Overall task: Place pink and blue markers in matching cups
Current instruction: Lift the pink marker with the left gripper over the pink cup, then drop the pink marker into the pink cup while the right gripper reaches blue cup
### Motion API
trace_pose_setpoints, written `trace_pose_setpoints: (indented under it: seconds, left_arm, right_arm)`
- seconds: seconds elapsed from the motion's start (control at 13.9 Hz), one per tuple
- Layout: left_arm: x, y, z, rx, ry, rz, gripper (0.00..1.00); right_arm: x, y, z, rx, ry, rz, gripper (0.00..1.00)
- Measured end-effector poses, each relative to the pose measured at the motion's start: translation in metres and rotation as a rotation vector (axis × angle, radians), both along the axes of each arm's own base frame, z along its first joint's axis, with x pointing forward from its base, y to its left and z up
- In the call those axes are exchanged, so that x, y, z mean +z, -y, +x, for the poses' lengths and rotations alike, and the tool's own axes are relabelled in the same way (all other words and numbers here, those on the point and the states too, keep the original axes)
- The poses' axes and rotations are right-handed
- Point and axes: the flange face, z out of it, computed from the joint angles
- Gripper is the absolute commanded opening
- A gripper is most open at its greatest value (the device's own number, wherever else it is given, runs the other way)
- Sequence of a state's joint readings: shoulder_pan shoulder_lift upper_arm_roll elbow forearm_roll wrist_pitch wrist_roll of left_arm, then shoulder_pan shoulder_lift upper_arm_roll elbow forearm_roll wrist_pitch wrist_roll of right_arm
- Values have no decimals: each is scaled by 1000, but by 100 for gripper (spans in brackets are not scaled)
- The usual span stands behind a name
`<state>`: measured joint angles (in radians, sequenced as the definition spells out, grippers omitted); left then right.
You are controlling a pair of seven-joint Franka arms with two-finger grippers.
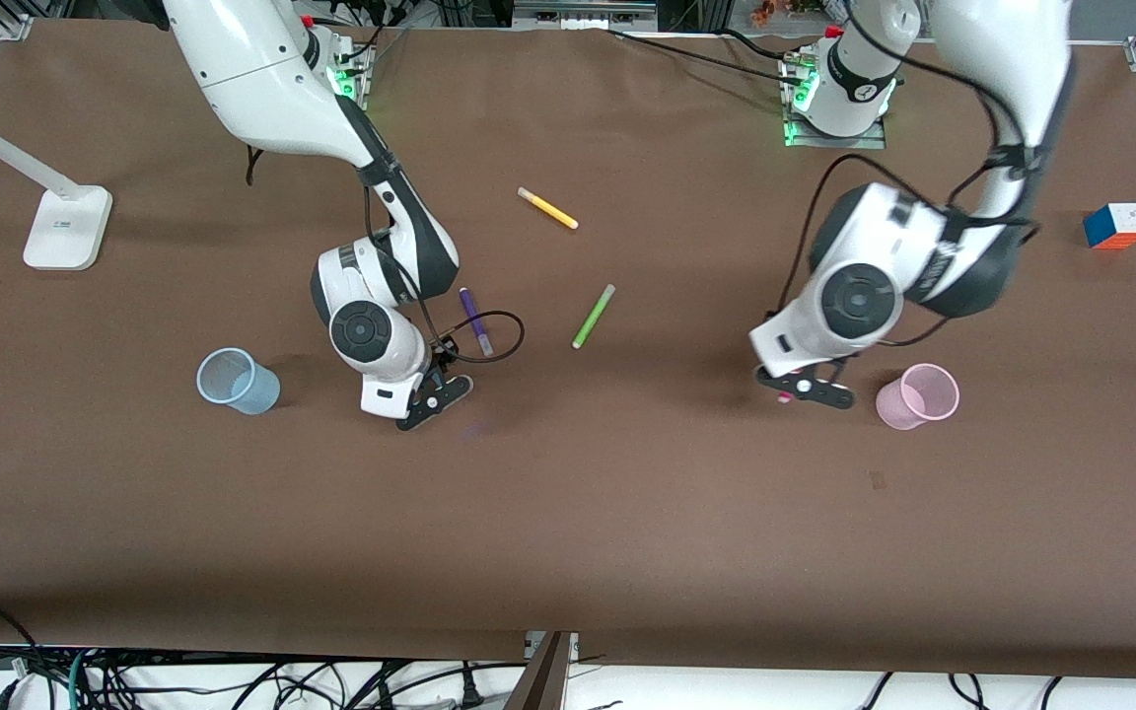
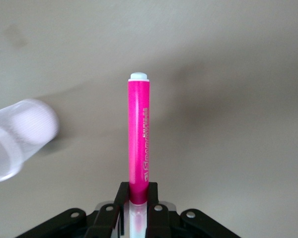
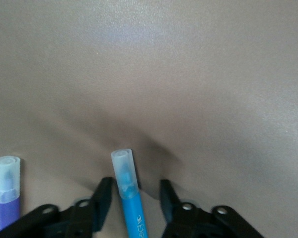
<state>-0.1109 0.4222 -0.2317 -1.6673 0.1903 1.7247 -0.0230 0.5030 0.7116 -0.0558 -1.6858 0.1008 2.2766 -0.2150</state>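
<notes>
Pink marker: slim magenta felt-tip pen [image 2: 138,144] with pale cap, clamped in the left claw [image 2: 137,201], beside the translucent pale pink plastic cup [image 1: 916,396].
Blue marker: sky-blue pen [image 3: 128,191] between the right claw's [image 3: 136,198] spread fingers, ungripped.
Neighbours: purple marker [image 1: 475,321] just beside; pale blue cup [image 1: 237,381] near on the brown worktop [image 1: 627,513].

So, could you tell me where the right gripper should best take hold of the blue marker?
On the barrel just under its pale cap, from straight above: the blue marker lies flat, the right gripper's open fingers straddling it. Close across its width, clear of the purple marker beside it. The left gripper holds the pink marker beside the pink cup.
</notes>
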Motion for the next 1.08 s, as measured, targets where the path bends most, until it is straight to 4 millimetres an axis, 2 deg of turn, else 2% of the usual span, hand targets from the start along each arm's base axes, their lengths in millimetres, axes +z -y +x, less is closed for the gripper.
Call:
trace_pose_setpoints:
  seconds: [0.14, 0.22, 0.36, 0.5, 0.65, 0.86, 1.08]
  left_arm:
    - [22, -43, 11, -114, -69, 18, 0]
    - [24, -67, 16, -175, -89, 42, 0]
    - [14, -117, 25, -290, -143, 85, 0]
    - [-1, -155, 32, -411, -211, 146, 0]
    - [-20, -172, 37, -514, -279, 214, 0]
    - [-46, -177, 41, -573, -336, 244, 0]
    - [-61, -173, 46, -601, -358, 265, 0]
  right_arm:
    - [3, -4, -1, 7, 2, 4, 0]
    - [5, -7, -2, 11, 7, 6, 0]
    - [7, -9, -1, 37, 23, 13, 0]
    - [28, 1, 13, 117, 65, 29, 0]
    - [67, 33, 34, 195, 99, 39, 0]
    - [123, 99, 57, 271, 75, 71, 0]
    - [152, 149, 68, 340, 35, 192, 0]
